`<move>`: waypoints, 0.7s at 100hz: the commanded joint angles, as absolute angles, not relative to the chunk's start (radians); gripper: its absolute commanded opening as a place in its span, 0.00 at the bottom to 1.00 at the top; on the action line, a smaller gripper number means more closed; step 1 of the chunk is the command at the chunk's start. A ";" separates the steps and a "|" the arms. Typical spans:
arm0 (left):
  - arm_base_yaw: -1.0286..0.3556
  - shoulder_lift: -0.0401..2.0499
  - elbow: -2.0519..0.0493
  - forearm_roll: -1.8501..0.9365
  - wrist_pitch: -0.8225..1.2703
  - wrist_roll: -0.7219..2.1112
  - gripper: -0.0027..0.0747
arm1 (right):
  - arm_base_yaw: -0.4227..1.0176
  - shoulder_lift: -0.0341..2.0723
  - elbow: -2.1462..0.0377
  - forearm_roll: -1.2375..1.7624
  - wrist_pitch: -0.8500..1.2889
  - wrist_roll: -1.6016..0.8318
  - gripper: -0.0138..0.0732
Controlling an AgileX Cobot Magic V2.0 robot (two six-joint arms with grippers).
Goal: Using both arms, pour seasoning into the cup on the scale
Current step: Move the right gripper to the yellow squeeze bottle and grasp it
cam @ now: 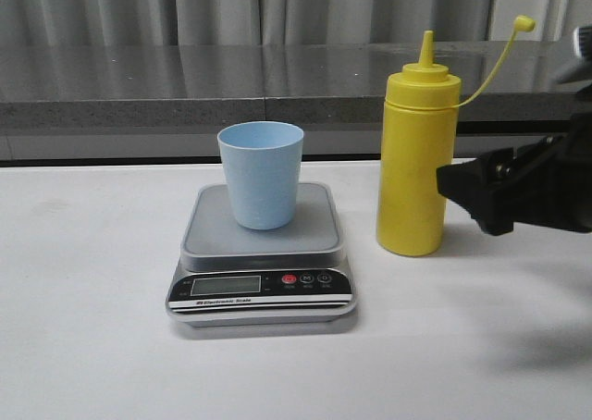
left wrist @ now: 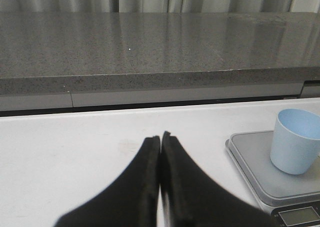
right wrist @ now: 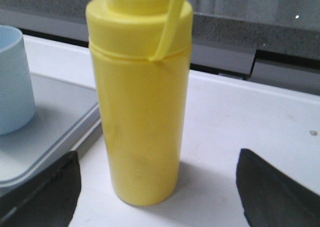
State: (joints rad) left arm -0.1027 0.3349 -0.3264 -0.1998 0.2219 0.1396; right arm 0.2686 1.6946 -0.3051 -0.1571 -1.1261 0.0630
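Observation:
The yellow seasoning bottle (cam: 416, 161) stands upright on the white table, right of the scale (cam: 262, 253); its cap (cam: 524, 22) hangs off on its tether. The light blue cup (cam: 261, 173) stands upright on the scale's platform. My right gripper (cam: 472, 193) is open, just right of the bottle at its lower half. In the right wrist view the bottle (right wrist: 140, 97) stands between and beyond the two fingers (right wrist: 50, 192), untouched. My left gripper (left wrist: 161, 137) is shut and empty over bare table, left of the scale (left wrist: 255, 169) and cup (left wrist: 296, 141). It does not show in the front view.
A grey stone ledge (cam: 185, 87) runs along the back of the table, with curtains behind it. The white table (cam: 83, 281) spreads left of and in front of the scale.

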 commanded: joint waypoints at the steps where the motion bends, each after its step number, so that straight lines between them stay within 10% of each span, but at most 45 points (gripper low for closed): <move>1: -0.101 0.342 -0.353 -0.212 0.150 0.134 0.01 | 0.267 1.703 -0.338 -0.178 -1.305 0.062 0.88; 70: -0.101 0.342 -0.353 -0.212 0.150 0.134 0.01 | 0.267 1.817 -0.514 -0.237 -1.298 0.066 0.88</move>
State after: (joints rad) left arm -0.1027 0.3349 -0.3264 -0.1998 0.2219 0.1396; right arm 0.2686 1.8349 -0.4784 -0.2269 -1.1377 0.0630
